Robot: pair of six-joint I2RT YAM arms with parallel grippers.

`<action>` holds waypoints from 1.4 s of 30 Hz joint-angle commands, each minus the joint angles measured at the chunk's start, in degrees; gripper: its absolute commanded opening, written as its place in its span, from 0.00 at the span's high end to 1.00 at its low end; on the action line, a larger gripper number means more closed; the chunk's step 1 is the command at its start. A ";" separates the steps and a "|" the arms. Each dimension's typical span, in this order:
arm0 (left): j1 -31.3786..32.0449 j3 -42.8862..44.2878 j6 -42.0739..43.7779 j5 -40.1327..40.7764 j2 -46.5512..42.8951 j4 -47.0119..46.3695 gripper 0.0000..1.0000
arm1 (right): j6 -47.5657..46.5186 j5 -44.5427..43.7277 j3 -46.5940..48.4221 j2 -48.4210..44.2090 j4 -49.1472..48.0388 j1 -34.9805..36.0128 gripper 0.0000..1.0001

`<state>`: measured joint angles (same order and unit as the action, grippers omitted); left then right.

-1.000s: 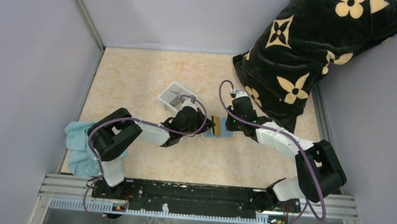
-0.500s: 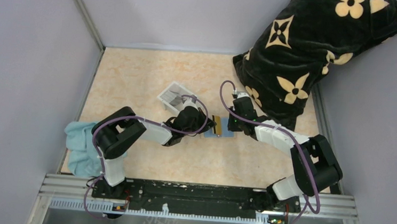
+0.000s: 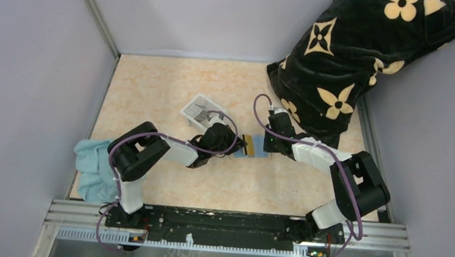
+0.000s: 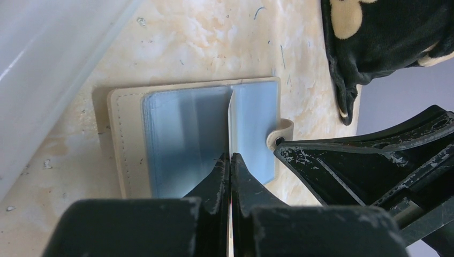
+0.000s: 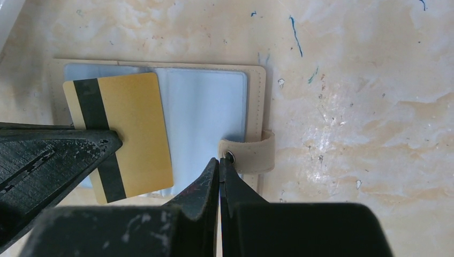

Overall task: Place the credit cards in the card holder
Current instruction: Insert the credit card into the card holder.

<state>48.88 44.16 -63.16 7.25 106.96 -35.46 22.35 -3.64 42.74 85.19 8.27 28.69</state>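
Note:
The card holder (image 3: 256, 150) lies open and flat on the table, blue-grey lining up, with its snap tab (image 5: 247, 154) at the right. My left gripper (image 4: 231, 158) is shut on a tan-gold credit card (image 5: 131, 134) with a black stripe. It holds the card over the holder's left half. The card shows edge-on in the left wrist view (image 4: 231, 120). My right gripper (image 5: 220, 160) is shut, its tips on the lining beside the snap tab. Both grippers meet over the holder in the top view, the left (image 3: 241, 145) and the right (image 3: 265, 145).
A clear white plastic tray (image 3: 197, 111) stands just behind the left gripper, with dark shapes inside it. A light blue cloth (image 3: 90, 165) lies at the near left. A black flowered cushion (image 3: 360, 53) fills the far right corner. Grey walls close in the table.
The right arm's elbow has swung a little left and its gripper has edged right. The left gripper still holds the gold card over the holder.

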 commanded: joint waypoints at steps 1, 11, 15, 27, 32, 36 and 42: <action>0.37 1.34 -1.02 -0.52 1.38 2.35 1.00 | 0.59 -1.66 -0.45 0.42 -1.00 -0.82 1.00; 0.36 1.96 -2.08 -1.98 2.73 2.35 1.00 | 0.59 -3.04 -0.47 1.05 -0.01 -1.42 1.00; 0.37 1.75 -3.16 -2.56 3.68 0.70 1.00 | 0.59 -3.01 -0.64 1.66 0.03 -1.53 1.00; 0.42 -3.13 -8.63 -0.90 3.79 -9.32 1.00 | 0.66 -2.49 -1.73 2.22 -0.26 -2.64 1.00; 0.73 -5.95 -11.04 0.62 3.64 -14.27 1.00 | 0.61 -1.88 -2.17 2.50 -0.45 -3.15 1.00; 1.01 -6.39 -12.19 0.79 4.76 -17.51 1.00 | 0.60 -1.65 -2.48 2.51 -0.58 -3.28 1.00; 1.76 -6.97 -13.21 2.37 6.25 -21.73 1.00 | 0.51 -1.15 -2.80 2.59 -0.85 -3.79 1.00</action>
<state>49.87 38.00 -75.37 7.51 111.94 -52.36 22.79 -4.16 41.93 86.80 7.64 26.20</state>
